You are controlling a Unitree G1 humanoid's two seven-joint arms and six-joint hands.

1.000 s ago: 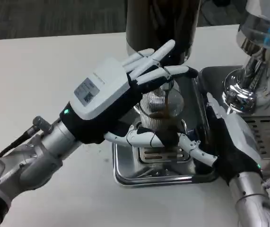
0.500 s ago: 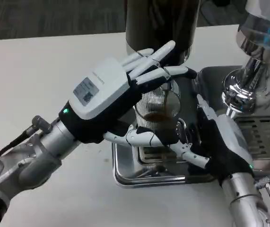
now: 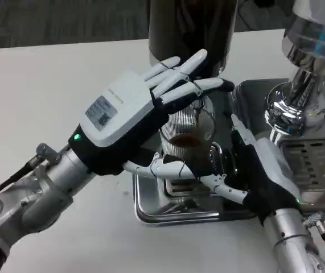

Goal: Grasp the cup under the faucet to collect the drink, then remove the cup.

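A ribbed clear cup (image 3: 184, 129) stands on the steel drip tray (image 3: 149, 209) under the faucet of a dark dispenser (image 3: 190, 28). A thin dark stream falls into it, and brown drink lies in its lower part. My left hand (image 3: 125, 116) stretches over the cup's top with its fingers spread, their tips at the faucet. My right hand (image 3: 262, 170) is at the cup's right side, with its fingers open. The left thumb hides part of the cup's base.
A chrome machine (image 3: 301, 85) stands at the right on a second steel tray with a slotted grille (image 3: 319, 165), close behind my right hand. Bare white table (image 3: 48, 85) lies to the left and in front.
My right hand has moved left and closer to the cup. The brown drink in the cup has risen. The left hand has stayed over the faucet.
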